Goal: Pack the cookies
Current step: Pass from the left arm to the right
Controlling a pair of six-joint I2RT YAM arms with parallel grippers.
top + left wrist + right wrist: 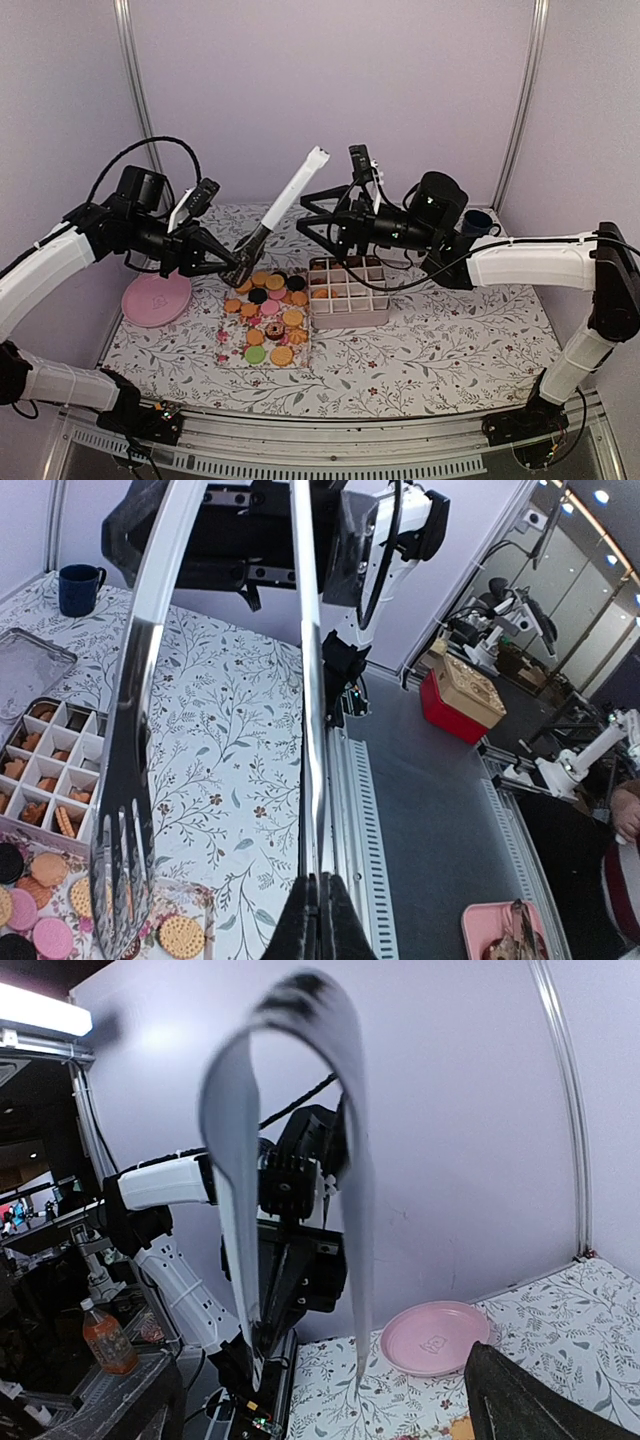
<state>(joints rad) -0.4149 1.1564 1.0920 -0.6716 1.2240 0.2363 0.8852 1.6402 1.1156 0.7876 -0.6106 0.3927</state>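
**A:** Most of the cookies (265,318) lie on a flat tray (305,352) at mid-table, just at 9 o'clock of the white divided box (347,312). A few orange ones already fill cells on the box's 9 o'clock side.

**B:** Who has the tongs?

**A:** The left pincer (241,268). It is clamped tight on the tongs (285,195) near their working end. From the left wrist view it seems to pinch one blade only, and the other blade's forked tip hangs free above the cookies. The white hinge end points up toward 1 o'clock.

**B:** And the other arm?

**A:** The right pincer (306,213) is spread wide and holds nothing. It sits just at 3 o'clock of the tongs' handle, above the box.

**B:** Which step is that, then?

**A:** I'd say the tool is being readied rather than a cookie picked, since nothing sits between the blades.

**B:** What does the next move call for?

**A:** It calls for a hold that spans both blades, so that a squeeze closes them. The tips would then go down on either side of one cookie near the tray's 3 o'clock edge. From there it is a short carry to an empty cell.
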